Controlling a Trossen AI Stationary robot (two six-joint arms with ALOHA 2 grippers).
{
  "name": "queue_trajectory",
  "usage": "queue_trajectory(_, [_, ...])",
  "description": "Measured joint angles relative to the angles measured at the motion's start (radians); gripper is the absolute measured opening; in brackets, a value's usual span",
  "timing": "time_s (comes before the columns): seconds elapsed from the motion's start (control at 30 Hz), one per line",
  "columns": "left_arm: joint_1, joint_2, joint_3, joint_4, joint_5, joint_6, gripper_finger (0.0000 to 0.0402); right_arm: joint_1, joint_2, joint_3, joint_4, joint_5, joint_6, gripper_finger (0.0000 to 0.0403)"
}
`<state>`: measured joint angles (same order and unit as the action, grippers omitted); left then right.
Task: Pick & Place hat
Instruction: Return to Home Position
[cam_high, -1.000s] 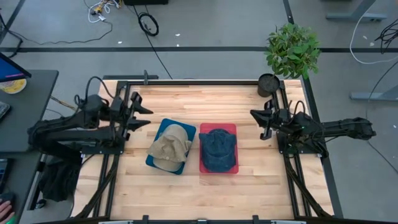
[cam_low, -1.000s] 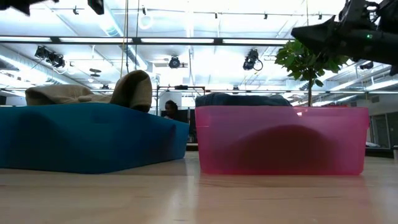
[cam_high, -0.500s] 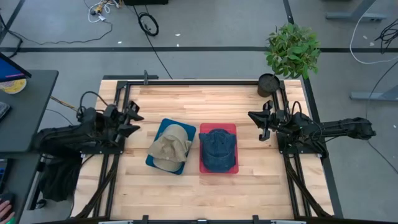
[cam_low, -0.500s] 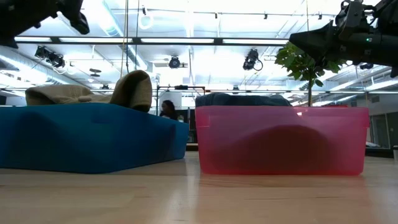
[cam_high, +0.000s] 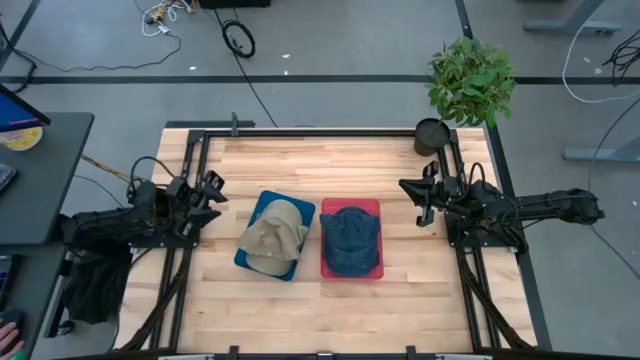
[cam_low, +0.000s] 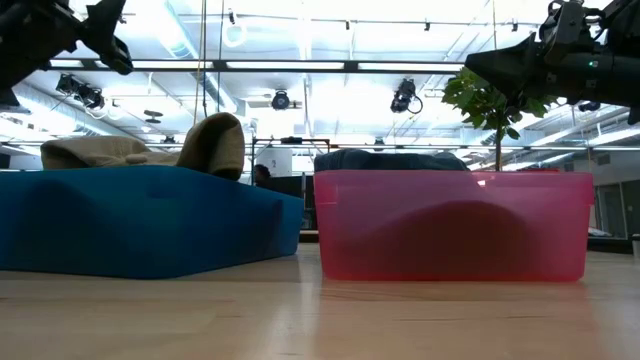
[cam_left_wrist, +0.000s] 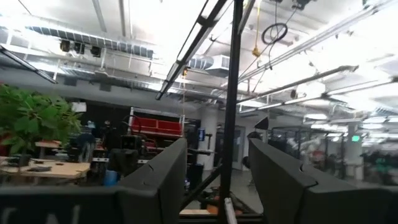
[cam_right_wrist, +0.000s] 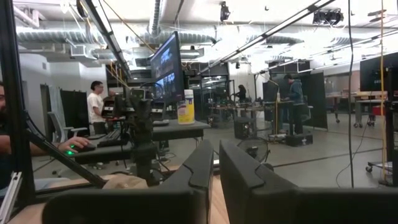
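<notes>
A tan hat (cam_high: 272, 235) lies crown up in a blue bin (cam_high: 247, 262) near the table's middle; the low view shows the hat (cam_low: 150, 148) rising above the bin's rim (cam_low: 140, 220). A blue denim hat (cam_high: 350, 240) sits in a pink bin (cam_high: 351, 205) beside it, its crown (cam_low: 390, 160) just above the pink wall (cam_low: 450, 225). My left gripper (cam_high: 213, 190) hangs open in the air to the left of the blue bin. My right gripper (cam_high: 408, 200) hovers shut to the right of the pink bin.
A potted plant (cam_high: 470, 80) stands at the table's far right corner, behind the right arm. Black frame rails run along the left and right table edges. Bare wood lies in front of and behind both bins. People sit at desks in the room beyond.
My left arm has drawn back toward the table's left edge, away from the blue bin, and its gripper has come down somewhat. Both hats and both bins have stayed where they were.
</notes>
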<state>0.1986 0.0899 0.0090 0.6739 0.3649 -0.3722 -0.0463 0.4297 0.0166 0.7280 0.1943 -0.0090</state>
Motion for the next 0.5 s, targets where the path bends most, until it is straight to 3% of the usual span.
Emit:
queue_trajectory(0.17, [0.000, -0.001, 0.000, -0.019, -0.001, 0.047, 0.0177, 0.000, 0.000, 0.000, 0.000, 0.000, 0.000, 0.0032])
queue_trajectory(0.5, [0.000, -0.001, 0.000, -0.252, 0.021, 0.173, 0.0177, 0.000, 0.000, 0.000, 0.000, 0.000, 0.000, 0.0032])
